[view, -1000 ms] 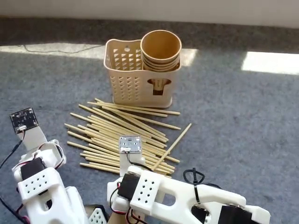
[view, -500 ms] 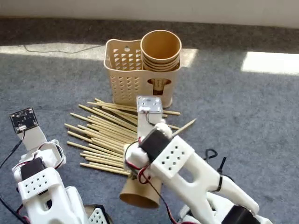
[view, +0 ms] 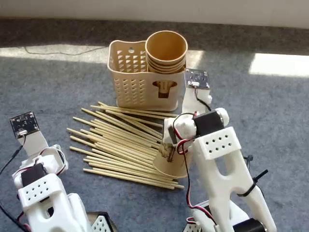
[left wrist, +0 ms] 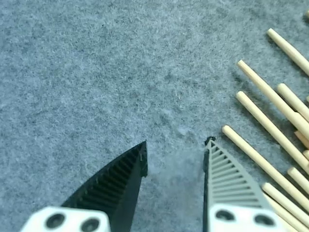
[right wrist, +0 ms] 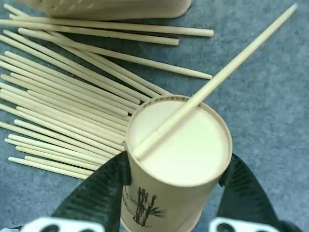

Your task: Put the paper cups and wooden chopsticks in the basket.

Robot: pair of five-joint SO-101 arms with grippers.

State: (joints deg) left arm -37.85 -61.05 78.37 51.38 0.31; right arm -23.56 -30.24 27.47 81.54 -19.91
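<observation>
A cream plastic basket point(view: 128, 87) stands on the grey carpet with a stack of brown paper cups point(view: 166, 48) in its right half. Many wooden chopsticks point(view: 120, 142) lie spread in front of it. My right gripper point(view: 170, 145) is shut on another paper cup point(view: 171, 162), held upside down over the right end of the pile. In the right wrist view the cup point(right wrist: 176, 145) sits between the black fingers point(right wrist: 104, 186), and a single chopstick point(right wrist: 217, 79) lies across its closed end. My left gripper point(left wrist: 176, 145) is open over bare carpet beside some chopstick ends point(left wrist: 270, 128).
The left arm point(view: 41, 186) stays at the front left, clear of the pile. Bare carpet lies to the right of the basket and behind it. A thin cable point(view: 53, 50) runs along the floor at the back left.
The right arm has lifted the paper cup from the front edge and carried it to the right and toward the basket. The loose diagonal chopstick went with it. The left arm has not moved.
</observation>
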